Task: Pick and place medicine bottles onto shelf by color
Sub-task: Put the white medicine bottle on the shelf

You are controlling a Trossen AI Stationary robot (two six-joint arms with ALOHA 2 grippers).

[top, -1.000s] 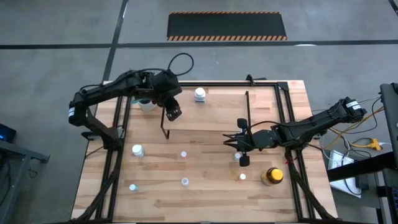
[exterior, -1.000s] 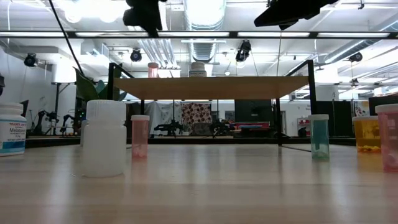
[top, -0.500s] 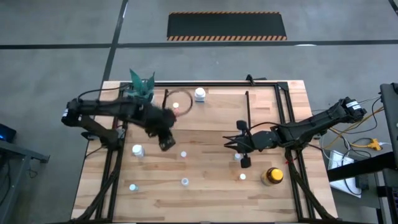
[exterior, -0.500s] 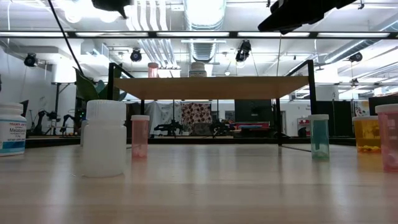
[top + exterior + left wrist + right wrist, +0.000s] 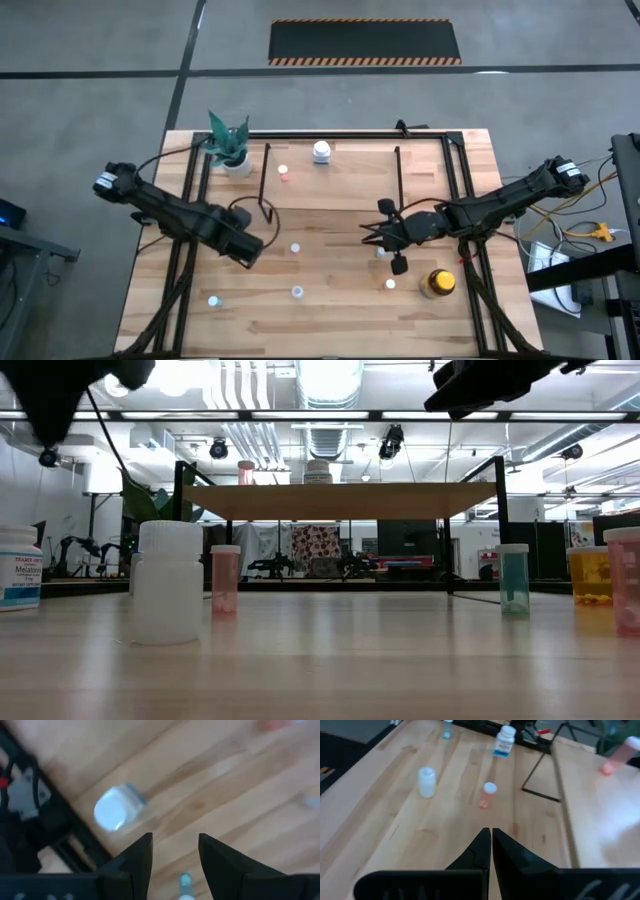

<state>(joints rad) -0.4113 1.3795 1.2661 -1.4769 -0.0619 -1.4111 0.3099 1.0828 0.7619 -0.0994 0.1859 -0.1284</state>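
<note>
1. Left gripper (image 5: 247, 247): high over the left half of the table (image 5: 330, 320), above a white-capped bottle (image 5: 114, 809); its fingers (image 5: 138, 854) stand apart with nothing between them
2. Right gripper (image 5: 398, 264): over the right half of the table, near the shelf's right legs; fingers pressed together, holding nothing
3. Shelf (image 5: 340, 500): light-wood board on thin black legs, at the far middle of the table
4. On the shelf: a pink bottle (image 5: 284, 173) to the left and a white bottle (image 5: 321, 152) near the far edge
5. Amber yellow-capped bottle (image 5: 437, 283): upright at the near right of the table
6. Small bottles loose on the table, nearer than the shelf: one at the near left (image 5: 213, 300), two near the middle (image 5: 295, 247) (image 5: 297, 292), one just left of the amber bottle (image 5: 390, 285)
7. Potted plant (image 5: 230, 145): far left corner of the table
</note>
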